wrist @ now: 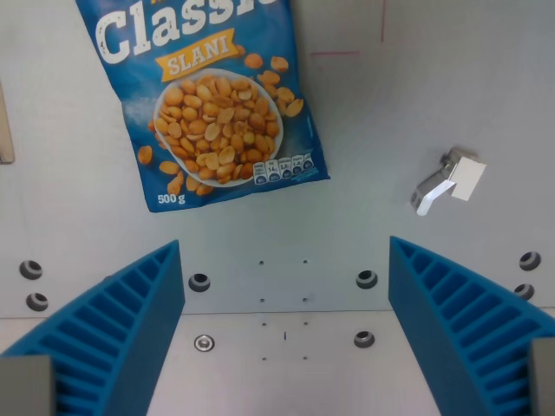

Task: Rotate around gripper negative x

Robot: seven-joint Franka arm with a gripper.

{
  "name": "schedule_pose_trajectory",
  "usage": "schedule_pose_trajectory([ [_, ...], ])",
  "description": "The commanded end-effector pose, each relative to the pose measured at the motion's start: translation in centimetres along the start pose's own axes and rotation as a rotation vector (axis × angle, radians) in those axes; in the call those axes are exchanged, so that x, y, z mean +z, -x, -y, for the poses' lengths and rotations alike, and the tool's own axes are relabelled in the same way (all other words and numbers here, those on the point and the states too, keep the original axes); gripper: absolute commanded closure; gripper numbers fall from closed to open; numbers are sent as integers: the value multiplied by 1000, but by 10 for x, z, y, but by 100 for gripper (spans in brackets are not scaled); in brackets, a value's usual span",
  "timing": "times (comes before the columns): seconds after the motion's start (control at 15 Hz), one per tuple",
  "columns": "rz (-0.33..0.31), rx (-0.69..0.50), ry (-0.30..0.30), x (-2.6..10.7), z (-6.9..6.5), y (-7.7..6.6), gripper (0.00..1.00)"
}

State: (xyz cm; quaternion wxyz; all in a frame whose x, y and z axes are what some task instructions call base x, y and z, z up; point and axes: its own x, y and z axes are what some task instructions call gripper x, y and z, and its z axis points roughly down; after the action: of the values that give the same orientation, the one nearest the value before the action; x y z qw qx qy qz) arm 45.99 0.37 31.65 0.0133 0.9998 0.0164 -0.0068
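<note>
Presently listed, largest first. Table: pale grey plate with bolt holes, flat.

Gripper: two blue ribbed fingers, spread wide, nothing between them; the task's own thing, since the rotation is about its axis, so nothing calls for grasping.

Peanut bag: sealed blue packet marked 500 g, lying flat ahead of the fingers, contents hidden apart from the printed picture; judged soft, crinkly, moderately heavy, liable to slip.

Small white-and-metal clip: near the wrist view's right, well apart from the bag; judged light, rigid.
</note>
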Motion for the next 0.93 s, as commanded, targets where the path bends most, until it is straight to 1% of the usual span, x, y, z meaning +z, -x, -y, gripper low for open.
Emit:
schedule_pose_trajectory([
  [0.07,-6,12,174,-3,3,0,0],
  [0.93,-5,13,348,-3,3,0,0],
])
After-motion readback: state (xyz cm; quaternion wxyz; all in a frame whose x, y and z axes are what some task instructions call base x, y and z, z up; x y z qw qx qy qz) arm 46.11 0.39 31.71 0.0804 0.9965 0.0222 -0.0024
